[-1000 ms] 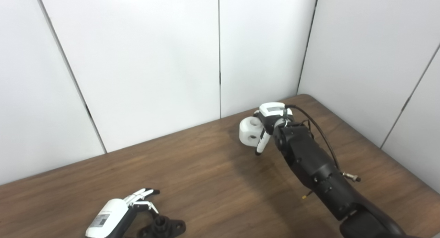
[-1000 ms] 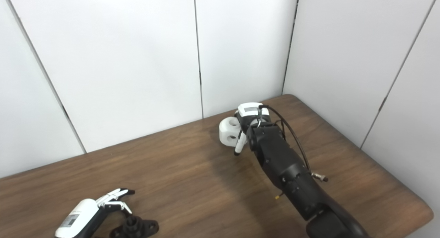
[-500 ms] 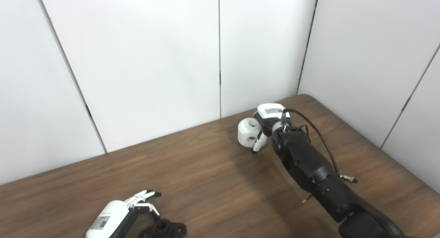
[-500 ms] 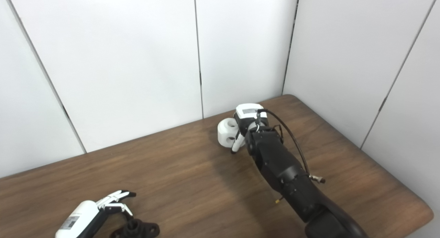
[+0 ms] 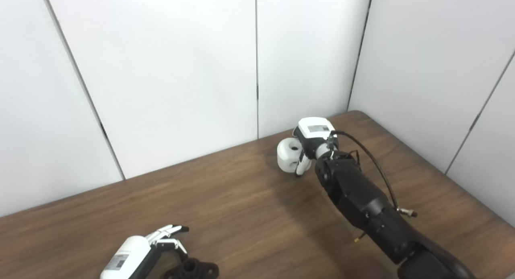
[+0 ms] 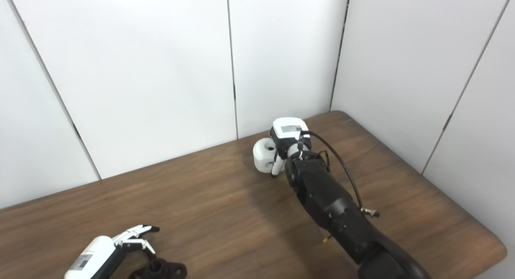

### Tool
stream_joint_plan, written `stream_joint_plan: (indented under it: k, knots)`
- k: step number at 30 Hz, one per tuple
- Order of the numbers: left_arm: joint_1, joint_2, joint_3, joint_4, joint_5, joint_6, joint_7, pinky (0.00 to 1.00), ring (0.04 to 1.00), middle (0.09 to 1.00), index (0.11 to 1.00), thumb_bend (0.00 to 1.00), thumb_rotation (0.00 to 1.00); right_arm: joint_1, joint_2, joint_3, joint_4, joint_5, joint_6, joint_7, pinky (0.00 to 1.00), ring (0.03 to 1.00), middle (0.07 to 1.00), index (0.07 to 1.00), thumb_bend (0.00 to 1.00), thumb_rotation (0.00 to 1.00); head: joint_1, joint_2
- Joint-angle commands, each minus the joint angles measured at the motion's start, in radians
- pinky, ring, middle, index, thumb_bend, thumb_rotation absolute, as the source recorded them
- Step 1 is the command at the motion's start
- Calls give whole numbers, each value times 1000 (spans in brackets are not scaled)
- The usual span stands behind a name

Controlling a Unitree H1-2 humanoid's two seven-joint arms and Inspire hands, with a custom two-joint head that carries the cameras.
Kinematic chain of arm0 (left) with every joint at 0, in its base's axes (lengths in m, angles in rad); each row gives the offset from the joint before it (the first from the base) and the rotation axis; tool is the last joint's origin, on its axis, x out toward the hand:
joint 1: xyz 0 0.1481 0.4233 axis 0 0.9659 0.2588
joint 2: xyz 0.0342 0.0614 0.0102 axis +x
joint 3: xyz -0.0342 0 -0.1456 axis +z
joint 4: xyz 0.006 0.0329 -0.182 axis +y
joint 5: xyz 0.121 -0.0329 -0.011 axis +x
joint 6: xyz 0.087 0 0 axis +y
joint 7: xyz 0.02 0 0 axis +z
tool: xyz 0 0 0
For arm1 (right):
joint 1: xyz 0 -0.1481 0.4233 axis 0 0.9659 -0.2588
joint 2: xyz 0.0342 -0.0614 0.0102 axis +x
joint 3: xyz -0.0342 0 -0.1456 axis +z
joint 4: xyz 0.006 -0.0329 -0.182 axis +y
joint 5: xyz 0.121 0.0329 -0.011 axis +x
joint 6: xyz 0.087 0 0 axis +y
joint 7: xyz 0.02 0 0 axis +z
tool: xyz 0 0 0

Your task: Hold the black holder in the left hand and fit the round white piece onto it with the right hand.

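Two hands are at work on your brown wood table (image 5: 225, 206). Closest to you, at the bottom edge, is your left hand (image 5: 139, 253). It has a white back with a small grey label on it, but the writing is too small to read. Its fingers (image 5: 171, 230) are spread apart and point up and to the right, and they hold the black holder. The black holder (image 5: 195, 268) is just beside that hand, on its right. It is dark and low, with a round knob standing up in its middle, and part of it is cut off by the bottom edge.

Farther back, your right arm (image 5: 362, 202) is long and black, with a thin black cable (image 5: 372, 156) looping along it. It reaches across to the far side of the table, near the white wall panels (image 5: 181, 69).

At its end, your right hand (image 6: 286, 142) also has a white back with a small grey label, too small to read. Its fingers are closed around the round white piece (image 6: 262, 155). That piece is thick and round like a fat wheel, all white, with a dark hole in the side that faces you. It sits low, close above the table, well apart from the black holder.
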Motion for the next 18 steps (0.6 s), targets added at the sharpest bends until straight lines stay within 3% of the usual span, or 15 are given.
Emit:
stream_joint_plan:
  k: [1, 4, 9, 18]
  knots:
    - [60, 26, -34, 27, 28, 47, -114, 781, 897, 873, 487, 523, 50, -24, -30, -3, -34, 17, -6, -24, 935, 835, 755, 483, 520, 144, 12, 4]
    - [61, 23, -37, 27, 35, 56, -119, 801, 907, 880, 487, 522, 50, -12, -35, -3, -67, 53, -22, -12, 910, 833, 752, 482, 522, 146, 45, 14]
    - [60, 11, -46, 45, 52, 56, -108, 814, 919, 891, 487, 523, 51, 4, -52, -11, -203, 159, -37, 81, 921, 838, 750, 482, 521, 145, 128, 35]
    - [45, -30, -64, 136, 90, 45, -44, 866, 957, 917, 487, 524, 58, 36, -86, 12, -454, 203, -71, 193, 882, 840, 748, 484, 521, 149, 305, 87]
